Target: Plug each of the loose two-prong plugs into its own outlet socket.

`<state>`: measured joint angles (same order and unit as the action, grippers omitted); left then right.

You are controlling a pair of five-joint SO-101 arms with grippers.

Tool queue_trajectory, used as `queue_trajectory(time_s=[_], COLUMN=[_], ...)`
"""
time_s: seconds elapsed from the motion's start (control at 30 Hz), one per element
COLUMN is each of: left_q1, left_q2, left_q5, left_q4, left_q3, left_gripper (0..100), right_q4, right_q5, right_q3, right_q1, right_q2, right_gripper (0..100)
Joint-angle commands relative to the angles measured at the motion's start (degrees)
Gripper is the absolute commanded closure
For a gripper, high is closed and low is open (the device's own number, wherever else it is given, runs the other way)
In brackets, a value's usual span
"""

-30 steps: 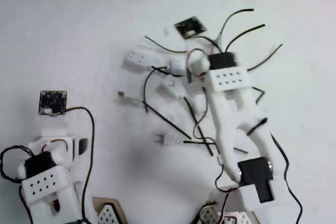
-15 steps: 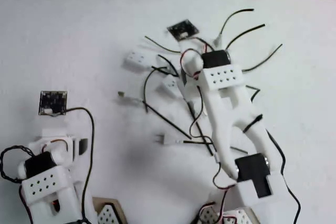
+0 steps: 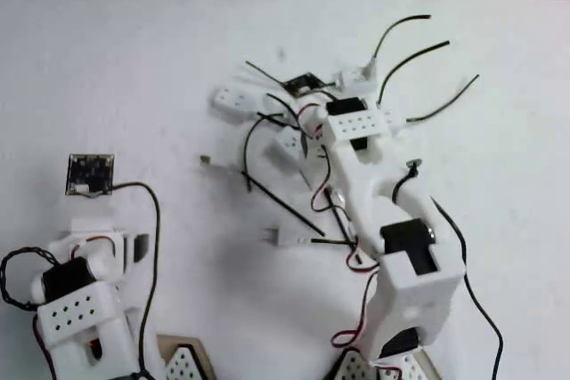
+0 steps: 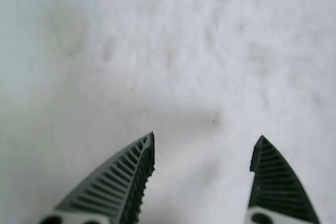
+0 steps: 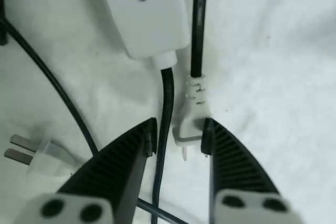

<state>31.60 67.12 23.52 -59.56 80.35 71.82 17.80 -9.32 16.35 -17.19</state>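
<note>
Right gripper [image 5: 178, 129] jaws narrowed, straddling white two-prong plug [image 5: 189, 124] plus black cord [image 5: 167, 93] of outlet socket [image 5: 149, 19], seemingly lining up a grasp; not clamped. Left gripper [image 4: 203, 145] gapes wide, empty, over table [image 4: 157, 51].

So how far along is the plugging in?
Done: nothing seen plugged in; the outlet socket shows empty slots. In hand: the right gripper straddles a white plug, jaws open. Still to do: seating it, then the loose plug nearby; the left gripper is open, holding nothing.
</note>
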Motion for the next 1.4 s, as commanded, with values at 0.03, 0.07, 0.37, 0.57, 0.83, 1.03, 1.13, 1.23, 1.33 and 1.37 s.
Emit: queue_trajectory(time_s=[0.03,0.07,0.37,0.57,0.83,1.03,1.13,1.23,1.33,1.37], left_q1=[0.2,0.2,0.2,0.2,0.2,0.2,0.2,0.2,0.2,0.2], left_q2=[1.0,1.0,1.0,1.0,1.0,1.0,1.0,1.0,1.0,1.0], left_q5=[0.6,0.6,0.6,0.6,0.6,0.6,0.6,0.6,0.6,0.6], left_q4=[1.1,1.1,1.1,1.1,1.1,1.1,1.1,1.1,1.1,1.1], left_q3=[-0.4,-0.4,-0.4,-0.4,-0.4,-0.4,-0.4,-0.4,-0.4,-0.4], left_gripper=[71,71,71,71,71,71,71,71,71,71], right_q4=[-0.3,-0.3,-1.0,-0.9,1.3,1.6,1.6,1.6,1.7,1.7], right_q5=[2.8,2.8,6.2,6.5,6.0,0.0,-0.9,-0.9,-0.9,-0.8], right_q3=[0.2,0.2,0.3,1.3,3.0,7.1,7.4,7.0,6.9,7.0], right_q1=[-2.4,-2.9,-4.5,-5.2,-5.1,-4.8,-4.5,-4.6,-5.6,-5.9], right_q2=[-1.2,-1.4,-3.2,-1.6,-1.6,-2.2,-2.2,-2.2,-2.8,-3.4], right_gripper=[86.4,86.4,86.6,96.3,88.4,88.2,88.2,88.3,88.3,88.3])
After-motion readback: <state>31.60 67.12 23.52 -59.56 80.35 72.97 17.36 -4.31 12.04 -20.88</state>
